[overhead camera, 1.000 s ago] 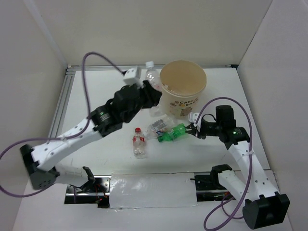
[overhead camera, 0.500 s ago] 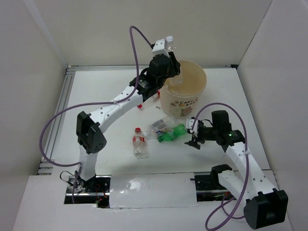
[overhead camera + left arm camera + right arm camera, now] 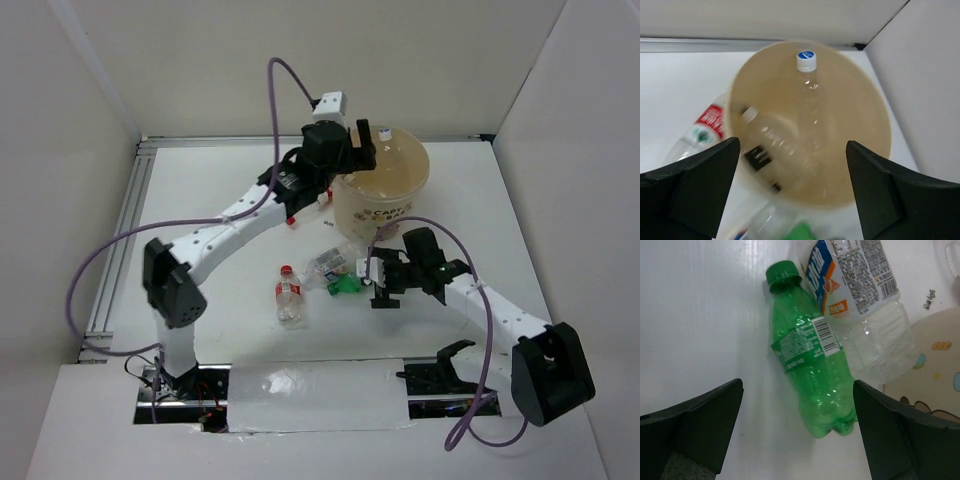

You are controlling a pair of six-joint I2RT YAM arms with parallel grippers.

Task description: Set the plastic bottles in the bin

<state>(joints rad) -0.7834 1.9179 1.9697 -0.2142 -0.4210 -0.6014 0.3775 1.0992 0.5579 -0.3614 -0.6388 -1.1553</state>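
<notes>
Bin (image 3: pixel 385 215) sits far centre on the bench (image 3: pixel 200 180). My left end effector (image 3: pixel 792 145) hangs above its near-left rim, jaws apart. Bottle A (image 3: pixel 809 95) is inside the bin, cap toward the far wall; bottle B (image 3: pixel 765 135), blurred, is in there to its left. Bottle C (image 3: pixel 702 127) lies outside, against the bin's left wall. In front of the bin, bottle D (image 3: pixel 810 375) lies under my right end effector (image 3: pixel 797 405), between its spread jaws. Bottle E (image 3: pixel 860 305) touches D on the bin side. Bottle F (image 3: pixel 288 300) lies left of that pair, apart.
</notes>
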